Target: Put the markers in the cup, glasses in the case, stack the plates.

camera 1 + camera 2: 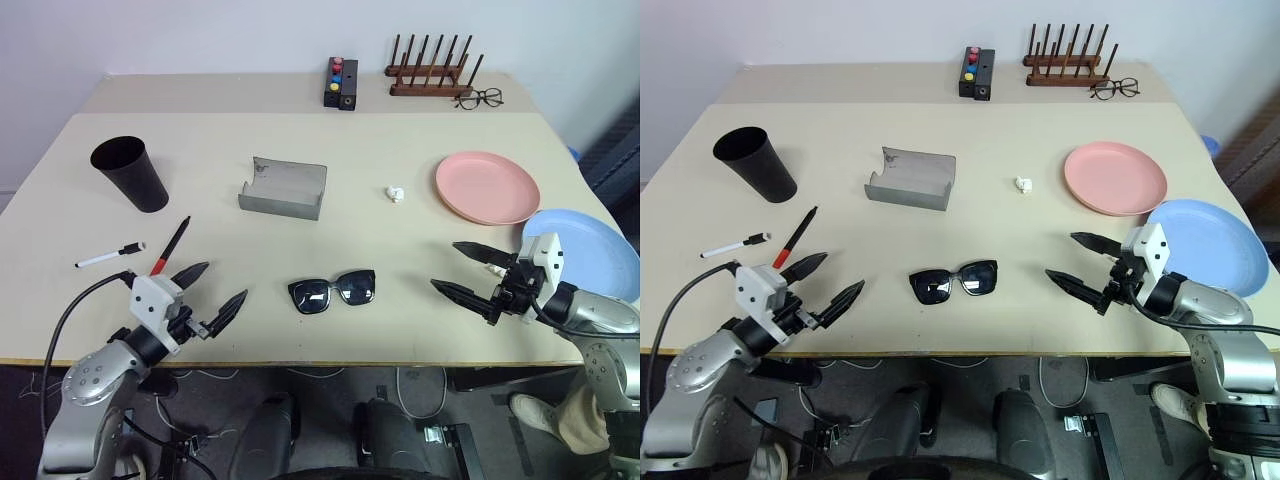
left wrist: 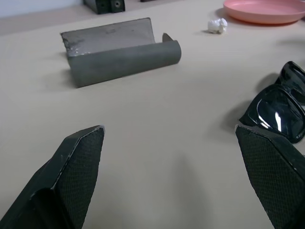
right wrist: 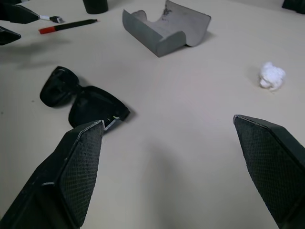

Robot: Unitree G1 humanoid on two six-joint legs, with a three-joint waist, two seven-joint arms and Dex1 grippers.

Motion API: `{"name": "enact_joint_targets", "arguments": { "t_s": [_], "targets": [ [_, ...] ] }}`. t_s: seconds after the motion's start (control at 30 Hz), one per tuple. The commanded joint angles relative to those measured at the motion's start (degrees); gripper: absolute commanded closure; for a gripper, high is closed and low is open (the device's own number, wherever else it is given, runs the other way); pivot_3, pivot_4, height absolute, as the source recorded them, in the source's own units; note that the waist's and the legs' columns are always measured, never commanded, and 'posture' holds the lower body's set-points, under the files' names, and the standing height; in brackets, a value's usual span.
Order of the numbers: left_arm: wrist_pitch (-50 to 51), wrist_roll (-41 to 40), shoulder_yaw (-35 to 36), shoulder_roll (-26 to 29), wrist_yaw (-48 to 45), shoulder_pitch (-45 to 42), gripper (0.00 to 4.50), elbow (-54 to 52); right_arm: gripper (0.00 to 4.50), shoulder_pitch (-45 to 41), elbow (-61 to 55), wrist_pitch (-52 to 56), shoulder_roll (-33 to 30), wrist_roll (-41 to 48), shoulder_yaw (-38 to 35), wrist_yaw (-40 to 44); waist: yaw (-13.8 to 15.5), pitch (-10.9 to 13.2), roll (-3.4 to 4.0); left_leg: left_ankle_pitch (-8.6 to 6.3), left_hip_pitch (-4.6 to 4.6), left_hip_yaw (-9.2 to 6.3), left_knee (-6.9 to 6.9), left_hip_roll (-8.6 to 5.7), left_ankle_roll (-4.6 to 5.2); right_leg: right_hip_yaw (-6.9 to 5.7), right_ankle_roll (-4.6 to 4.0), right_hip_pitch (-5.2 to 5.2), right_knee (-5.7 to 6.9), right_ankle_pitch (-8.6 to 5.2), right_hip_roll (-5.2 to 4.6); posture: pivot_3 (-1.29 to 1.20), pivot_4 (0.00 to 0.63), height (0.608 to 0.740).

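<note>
Black sunglasses [image 1: 333,291] lie near the table's front edge, between my two grippers. My left gripper [image 1: 213,293] hovers open to their left, and my right gripper [image 1: 466,270] hovers open to their right; both are empty. The grey case [image 1: 283,187] stands open in the middle of the table. At the back left stands the black cup [image 1: 131,174]. In front of it lie the white marker [image 1: 110,256] and the black marker with a red tip [image 1: 171,246]. The pink plate [image 1: 487,187] lies at the right, with the blue plate [image 1: 583,240] just nearer beside it.
A small white crumpled scrap [image 1: 395,194] lies between the case and the pink plate. At the back edge stand a black box with coloured buttons [image 1: 341,83], a wooden peg rack [image 1: 431,73] and thin-framed eyeglasses [image 1: 481,98].
</note>
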Motion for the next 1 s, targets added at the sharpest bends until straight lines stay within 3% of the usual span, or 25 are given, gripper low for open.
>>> {"name": "enact_joint_targets", "arguments": {
  "t_s": [0.03, 0.33, 0.57, 0.8, 1.0],
  "targets": [
    [0.4, -0.3, 1.1, 0.2, 1.8, -1.2, 0.00, -1.9, 0.06, -3.0, 1.4, -1.5, -0.3, -0.5, 1.0, 1.7, 0.0, 0.0, 0.01, 0.00, 0.00, 0.00, 0.00, 0.01, 0.00, 0.00, 0.01, 0.00, 0.01, 0.00, 0.01, 0.00, 0.150, 0.740],
    [2.5, -7.0, 9.8, -1.2, 5.9, -0.2, 0.00, -1.9, 0.06, -9.4, 0.0, 0.4, 2.2, -0.9, 6.4, 1.0, 0.1, 0.0, 0.00, 0.00, -0.01, 0.00, -0.02, 0.00, 0.00, 0.01, 0.05, -0.06, 0.03, 0.03, -0.01, 0.00, 0.150, 0.740],
    [5.3, -4.0, 15.0, -0.5, 13.8, 0.7, 0.00, -2.0, 0.06, -13.8, 0.1, 2.3, 1.9, -1.2, 10.9, 3.6, 0.0, 0.0, -0.01, 0.00, -0.03, -0.01, 0.00, 0.00, 0.00, 0.01, 0.05, -0.06, 0.04, 0.03, -0.01, 0.00, 0.150, 0.740],
    [21.4, -1.2, 12.7, 6.5, 19.1, -2.7, 0.00, -3.5, 0.06, -22.6, 7.8, -1.8, 0.5, -2.5, 15.0, 15.9, 0.1, 0.0, -0.04, 0.00, -0.03, -0.01, 0.00, -0.01, 0.00, 0.01, 0.06, -0.07, 0.05, 0.04, 0.04, 0.00, 0.150, 0.740],
    [32.1, -2.9, 9.8, 15.5, 14.5, -11.0, 0.00, -1.2, 0.06, -30.3, 12.5, -3.9, 3.0, -4.8, 20.4, 23.4, -0.1, 0.0, -0.06, 0.01, -0.03, -0.01, -0.02, 0.00, -0.02, 0.01, 0.09, -0.14, 0.13, 0.06, 0.08, 0.00, 0.150, 0.740]
  ]
}}
